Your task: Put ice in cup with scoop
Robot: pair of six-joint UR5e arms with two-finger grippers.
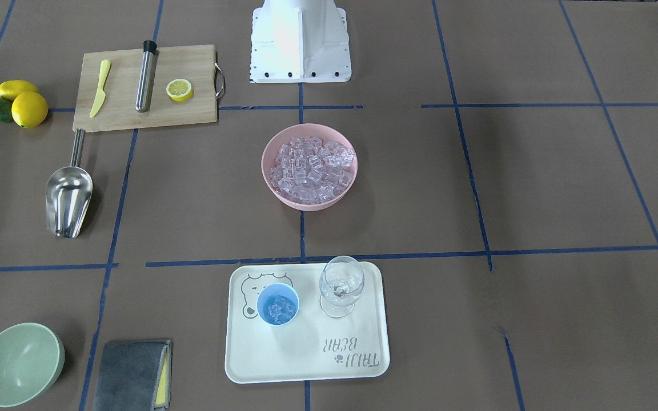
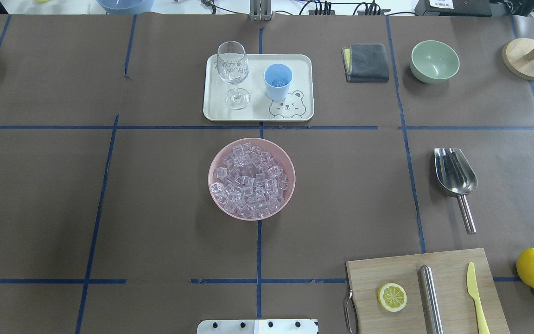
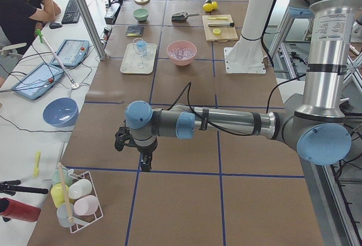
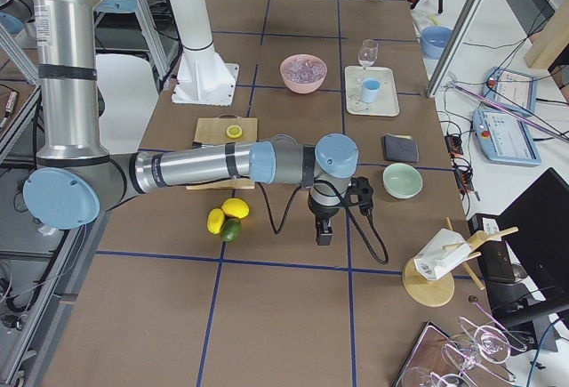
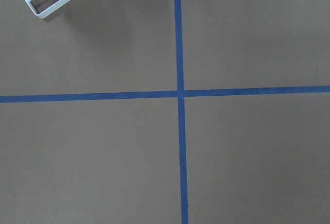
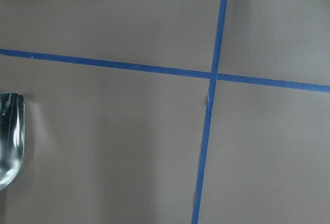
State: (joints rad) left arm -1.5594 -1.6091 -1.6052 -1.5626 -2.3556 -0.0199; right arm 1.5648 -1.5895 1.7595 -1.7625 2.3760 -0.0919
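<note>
Ice (image 1: pixel 312 169) fills a pink bowl (image 1: pixel 264 165) at the middle of the table, heaped to about rim level; a few more cubes lie inside the cup (image 2: pixel 277 93). Cup stands upright on a cream tray (image 1: pixel 306 354), on the side of the pink bowl away from the robot's base, with a clear wine glass (image 1: pixel 340 285) upright just beside it on the same tray. Scoop (image 1: pixel 69 197) lies flat on the table well apart from the pink bowl, on the robot's right, trough facing up, nothing visible in it and no gripper touching it. A wooden cutting board (image 1: pixel 123 117) sits closer to the pink bowl on that same side, nearer the robot, carrying a steel cylinder (image 1: pixel 146 77), a lemon half (image 1: pixel 179 89) and a yellow knife (image 1: pixel 100 88). Left gripper (image 3: pixel 145 164) hangs over bare table well apart from the pink bowl on the robot's left; right gripper (image 4: pixel 324 231) hangs likewise on the robot's right. Both grippers appear in side views only, so whether their jaws stand wide or narrow cannot be told; neither is seen carrying anything.
</note>
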